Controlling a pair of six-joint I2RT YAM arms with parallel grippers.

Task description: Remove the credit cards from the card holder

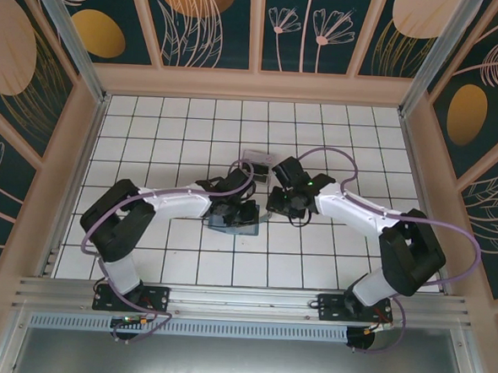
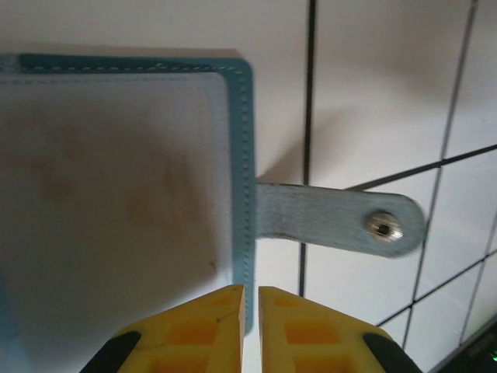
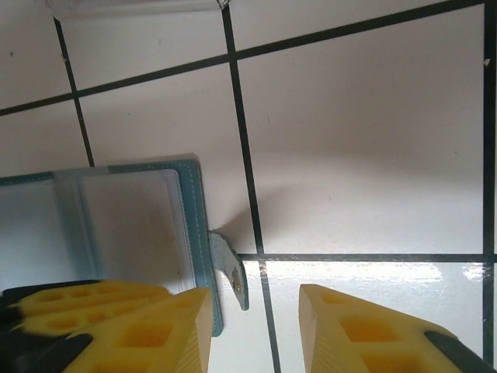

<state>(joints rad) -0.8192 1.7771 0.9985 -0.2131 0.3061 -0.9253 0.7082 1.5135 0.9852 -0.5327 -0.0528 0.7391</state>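
My left pincer [image 2: 250,299] is opening above the card holder [image 2: 116,194] at its teal edge; my right pincer [image 3: 255,299] stands parted over its snap tab [image 3: 230,266] on the table [image 3: 349,194].

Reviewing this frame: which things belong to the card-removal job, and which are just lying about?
Part of the job:
- card holder, flat on the tiles, snap tab undone
- left gripper, opening above the holder's edge
- right gripper, open beside the holder

Just lying about:
- clear plastic tray, beyond the holder
- tiled table
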